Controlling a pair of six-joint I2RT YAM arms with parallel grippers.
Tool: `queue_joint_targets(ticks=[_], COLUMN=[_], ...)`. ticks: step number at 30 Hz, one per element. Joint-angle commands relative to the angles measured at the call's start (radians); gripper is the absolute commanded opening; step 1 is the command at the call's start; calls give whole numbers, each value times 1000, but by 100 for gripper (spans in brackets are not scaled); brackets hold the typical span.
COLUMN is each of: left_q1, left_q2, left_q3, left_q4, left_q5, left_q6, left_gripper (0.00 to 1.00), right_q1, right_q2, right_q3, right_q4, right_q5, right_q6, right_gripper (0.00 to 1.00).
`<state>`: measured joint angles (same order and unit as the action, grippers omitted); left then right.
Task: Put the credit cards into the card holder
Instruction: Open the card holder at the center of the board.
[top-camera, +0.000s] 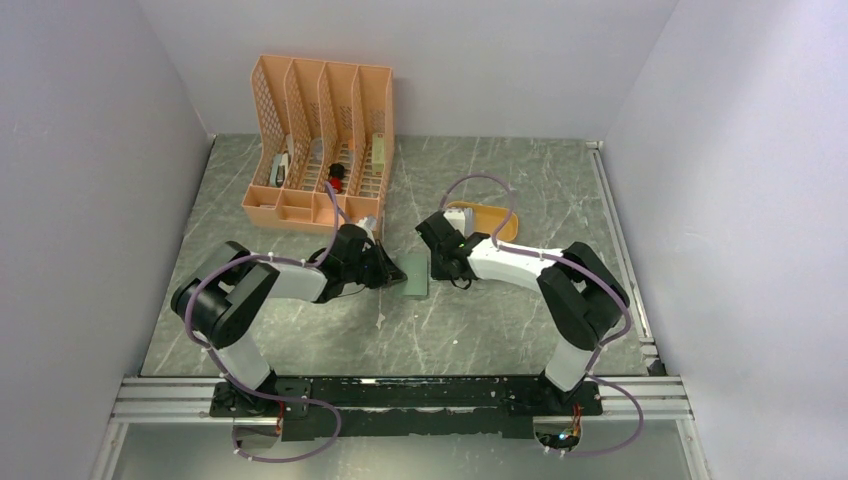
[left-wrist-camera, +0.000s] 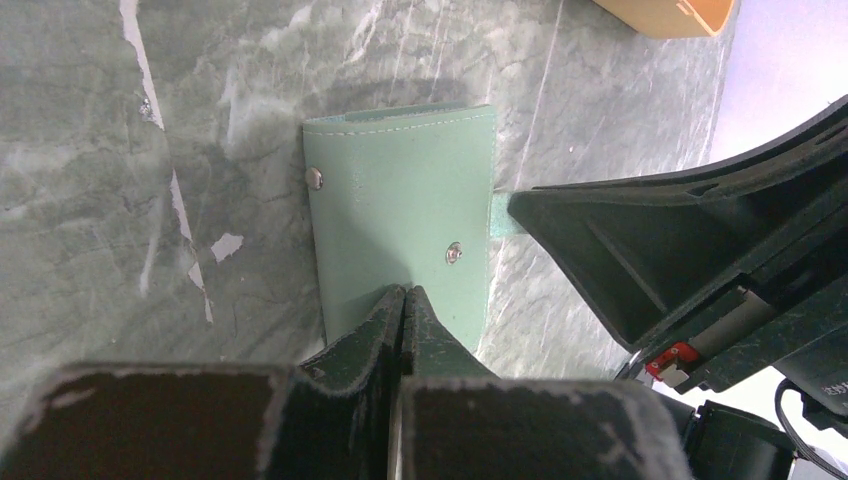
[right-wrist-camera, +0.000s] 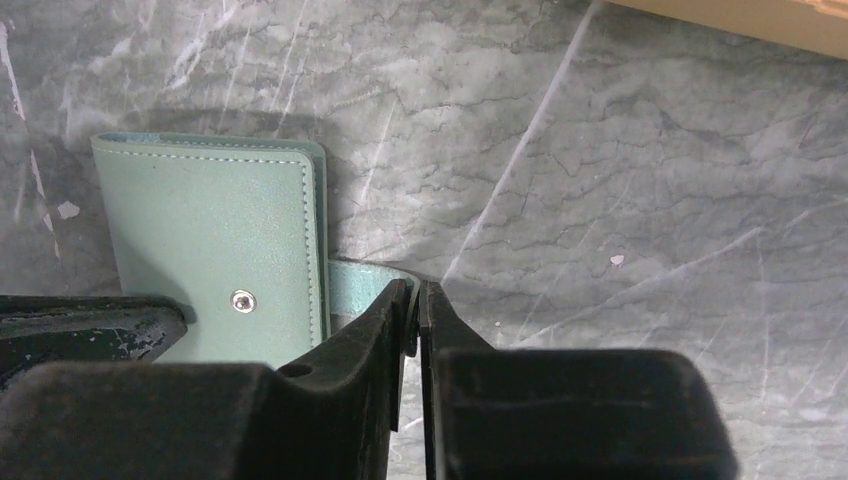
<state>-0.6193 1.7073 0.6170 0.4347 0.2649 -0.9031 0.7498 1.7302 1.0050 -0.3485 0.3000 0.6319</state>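
Note:
The sage-green card holder (top-camera: 414, 273) lies closed on the marble table between my two grippers. In the left wrist view (left-wrist-camera: 400, 190) two snap studs show on its cover. My left gripper (left-wrist-camera: 403, 292) is shut, with its tips resting on the cover's near edge and nothing between the fingers. My right gripper (right-wrist-camera: 415, 290) is shut on the holder's snap tab (right-wrist-camera: 355, 282), which sticks out from the side of the holder (right-wrist-camera: 210, 225). The credit cards do not show clearly in any view.
A mustard-yellow oval tray (top-camera: 492, 222) lies just behind the right gripper, with something pale at its left end. A peach lattice desk organizer (top-camera: 320, 140) holding small items stands at the back left. Grey walls close in the table on three sides.

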Motion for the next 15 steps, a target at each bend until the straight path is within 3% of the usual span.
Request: queue_joint_targets(ticks=[1, 3, 7, 12, 15], left_q1=[-5, -5, -7, -71, -116], left_q2=[25, 16, -50, -197, -264], left_q3=[-34, -34, -54, -111, -153], left_q4=[-221, -223, -216, -209, -198], left_q5=[-69, -64, -39, -37, -29], left_q6=[64, 65, 75, 83, 85], left_gripper=[5, 5, 7, 53, 66], right_q1=[-15, -17, -15, 20, 52], right_q2=[-6, -23, -100, -215, -275], right_q3=[-24, -32, -71, -130, -188], right_q4=[33, 35, 42, 26, 25], right_q5=[-30, -41, -89, -154, -177], right_q6=[1, 3, -15, -34, -38], right_gripper=[7, 0, 0, 0, 0])
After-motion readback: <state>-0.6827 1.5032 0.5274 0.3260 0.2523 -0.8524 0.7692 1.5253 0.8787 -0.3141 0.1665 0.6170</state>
